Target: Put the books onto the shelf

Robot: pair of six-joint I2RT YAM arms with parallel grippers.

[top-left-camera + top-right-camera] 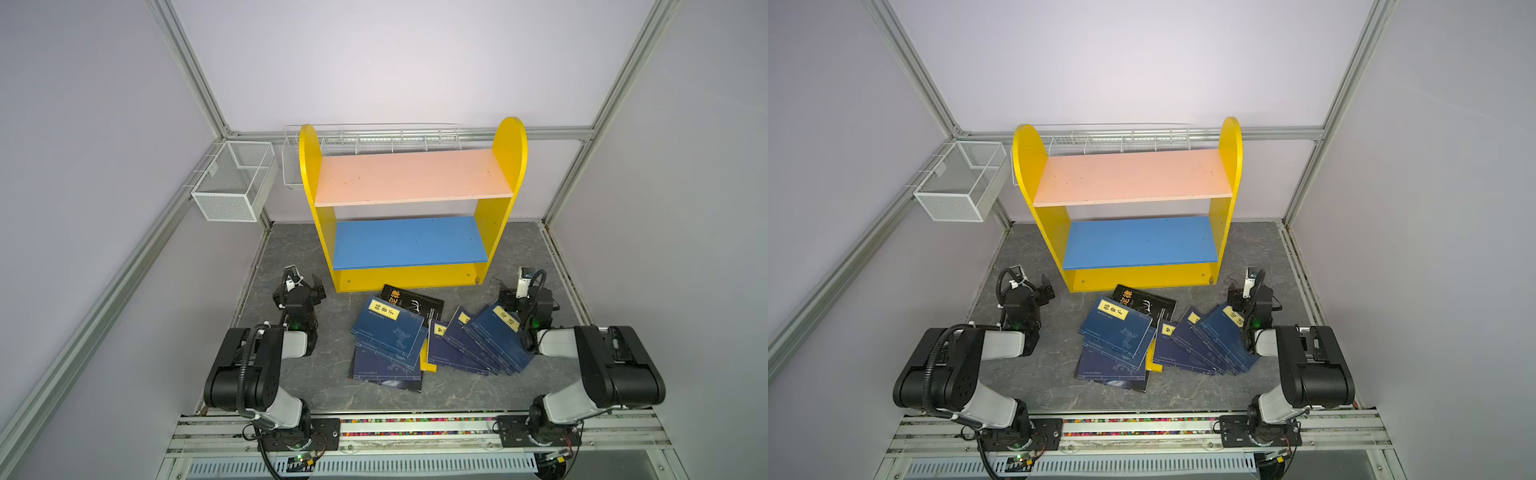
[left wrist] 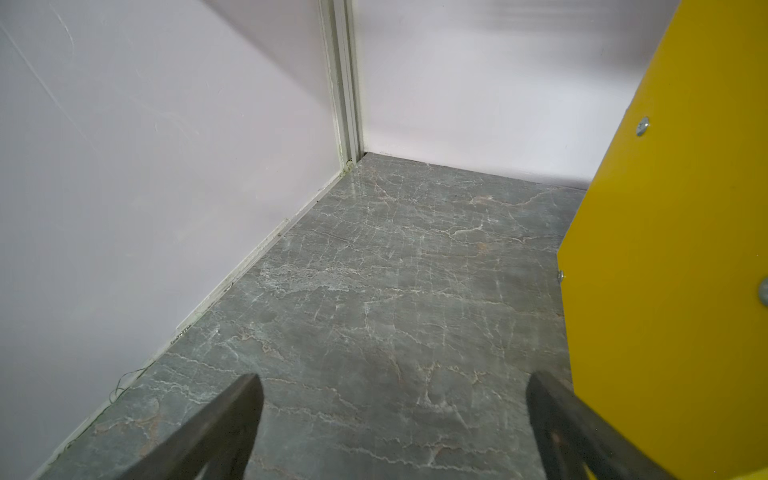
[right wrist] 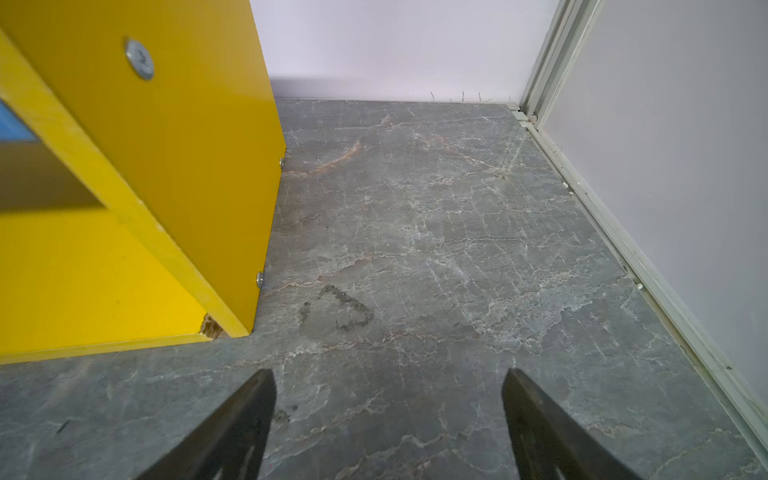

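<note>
Several navy books with yellow labels lie loose on the grey table in front of the shelf, in both top views. One overlapping heap (image 1: 388,330) (image 1: 1115,330) sits left of a fanned row (image 1: 484,340) (image 1: 1210,338). A black book (image 1: 419,303) pokes out behind the heap, and a yellow sliver (image 1: 428,361) shows beneath. The shelf has a bare pink upper board (image 1: 411,176) and a bare blue lower board (image 1: 409,243). My left gripper (image 1: 316,287) (image 2: 392,378) is open and empty, left of the shelf's yellow side (image 2: 673,249). My right gripper (image 1: 506,296) (image 3: 388,374) is open and empty beside the right side (image 3: 187,145).
A white mesh basket (image 1: 232,183) hangs on the left wall frame, and a white wire rack (image 1: 374,139) runs behind the shelf top. Walls close in the table on three sides. Both arm bases stand on the front rail (image 1: 415,428).
</note>
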